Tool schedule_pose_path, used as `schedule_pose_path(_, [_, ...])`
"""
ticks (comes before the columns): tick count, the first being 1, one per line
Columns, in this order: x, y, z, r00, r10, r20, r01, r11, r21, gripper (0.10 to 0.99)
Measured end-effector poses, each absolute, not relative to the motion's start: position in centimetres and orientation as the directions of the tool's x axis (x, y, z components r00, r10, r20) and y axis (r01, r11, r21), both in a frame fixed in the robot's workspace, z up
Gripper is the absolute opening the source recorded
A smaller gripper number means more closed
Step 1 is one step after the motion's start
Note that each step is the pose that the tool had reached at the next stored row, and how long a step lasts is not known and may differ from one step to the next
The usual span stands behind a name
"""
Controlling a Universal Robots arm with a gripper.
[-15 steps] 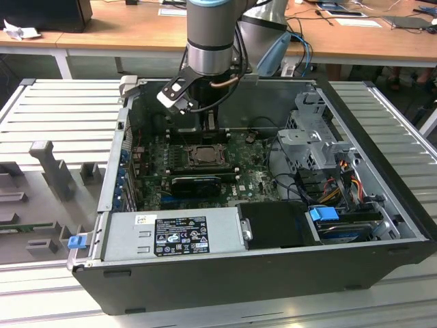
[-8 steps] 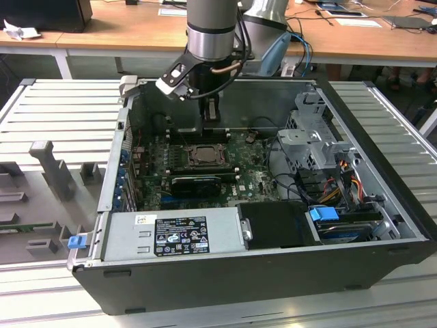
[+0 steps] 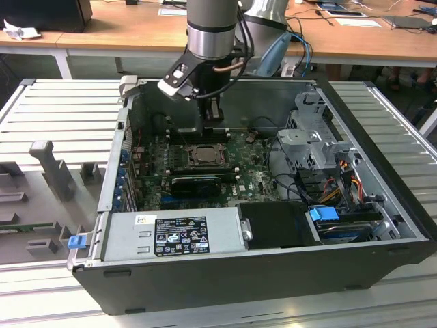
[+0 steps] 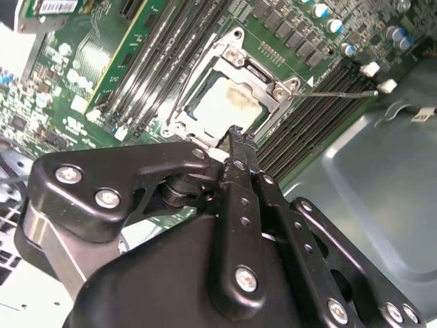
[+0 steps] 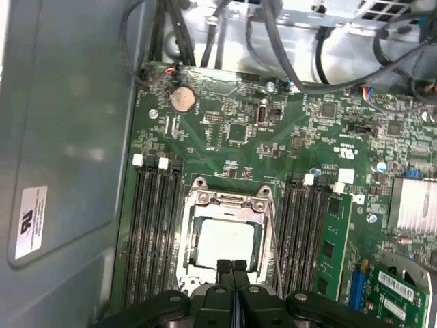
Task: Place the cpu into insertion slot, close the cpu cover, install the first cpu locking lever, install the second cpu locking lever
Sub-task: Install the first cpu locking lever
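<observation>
Step in hand, judged: lever locking. Already seated: cpu (image 5: 225,240) in slot (image 3: 203,156), mid-board (image 5: 225,130), between ribbed black memory rows (image 5: 153,232). Cover (image 5: 229,203) looks down over it: dull metal frame, cut-out middle showing pale smudged chip face. Claw (image 5: 231,265) pressed together, holding nothing, tips by slot's rim. Thin wire lever (image 4: 341,93) juts sideways, apparently unlatched; calls for narrow, firm push on springy rod, no slipping onto board.
</observation>
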State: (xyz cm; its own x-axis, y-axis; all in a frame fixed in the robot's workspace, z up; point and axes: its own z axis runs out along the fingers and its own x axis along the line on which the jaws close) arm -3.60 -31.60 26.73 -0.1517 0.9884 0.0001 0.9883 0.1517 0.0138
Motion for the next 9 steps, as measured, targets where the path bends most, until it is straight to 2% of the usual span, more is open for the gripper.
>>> schedule_pose_path(9, [-3.54, -31.67, 26.73, -0.253, 0.968, 0.0, 0.967, 0.253, 0.014, 0.106])
